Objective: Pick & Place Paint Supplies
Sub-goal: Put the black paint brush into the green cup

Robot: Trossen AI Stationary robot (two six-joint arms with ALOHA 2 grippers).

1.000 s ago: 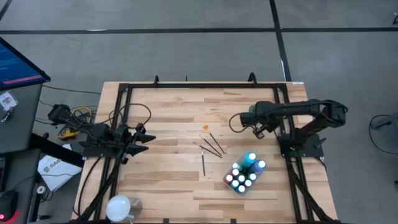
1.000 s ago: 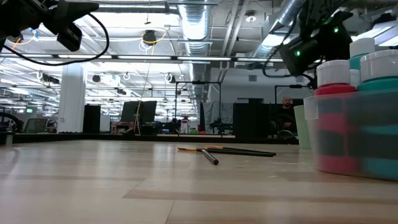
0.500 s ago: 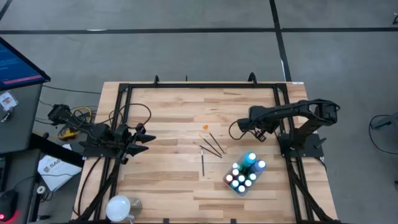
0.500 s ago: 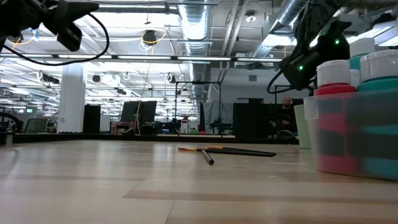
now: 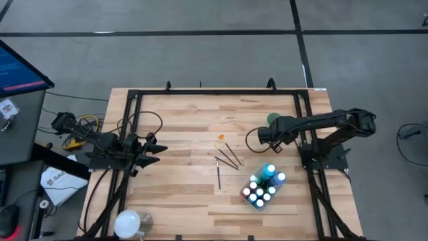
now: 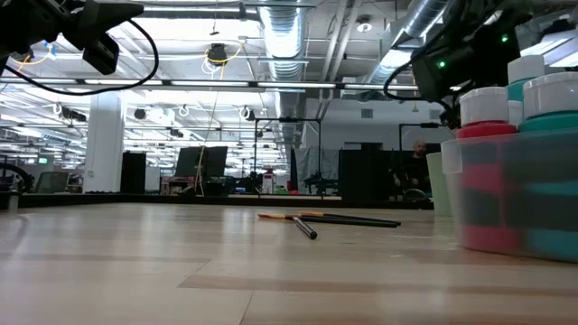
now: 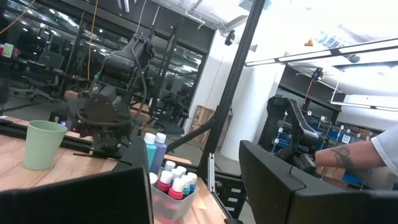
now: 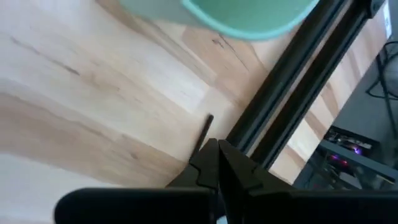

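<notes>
Four thin dark paintbrushes (image 5: 227, 157) lie flat at the table's middle, also seen in the low view (image 6: 330, 218). Small paint bottles stand in a clear tub (image 5: 263, 187) near the right edge. A pale green cup (image 5: 273, 118) stands upright at the far right. My right gripper (image 5: 262, 137) hangs shut just in front of the cup, above the wood. In its wrist view a thin dark stick (image 8: 206, 130) shows just past the shut fingertips (image 8: 214, 144). My left gripper (image 5: 159, 150) waits open at the table's left edge. My right gripper is shut, and the thin dark stick (image 8: 205, 134) ends right at its fingertips. I cannot tell whether the fingers hold it or whether it lies on the wood below them.
Black frame rails (image 5: 302, 127) run along the table's edges, one close beside my right gripper. A small orange bristle head tips one of the brushes. A white round thing (image 5: 127, 221) sits at the near left corner. A person (image 6: 417, 158) shows far behind the table.
My right arm has swung a little toward the table's near edge and its gripper has drifted toward the left edge and tipped, so the green cup shows from under it. The fingers have stayed shut.
</notes>
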